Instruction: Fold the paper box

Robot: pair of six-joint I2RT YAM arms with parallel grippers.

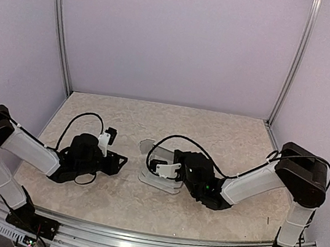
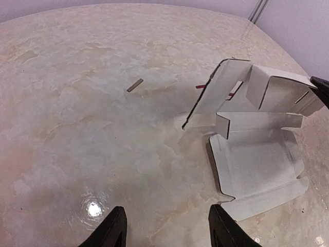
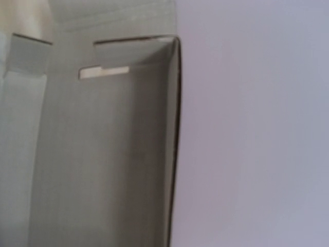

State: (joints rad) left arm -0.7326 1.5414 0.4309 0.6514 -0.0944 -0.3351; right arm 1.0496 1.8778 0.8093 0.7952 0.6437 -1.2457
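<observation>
The paper box (image 2: 257, 159) is a pale grey-white die-cut blank lying partly folded on the marble-patterned table, right of centre in the left wrist view, with its far panels and flaps (image 2: 267, 90) standing up. In the top view the paper box (image 1: 159, 182) lies at the table's middle. My right gripper (image 1: 154, 162) is shut on a raised panel; its dark tip (image 2: 321, 90) shows at that panel's edge. The left half of the right wrist view is filled with the card's inner face (image 3: 103, 154), and its own fingers are hidden. My left gripper (image 2: 168, 229) is open and empty, just left of the blank.
A small dark scrap (image 2: 135, 85) lies on the table beyond the left gripper, left of the box. Pale lilac walls with metal corner posts (image 1: 62, 40) enclose the table on three sides.
</observation>
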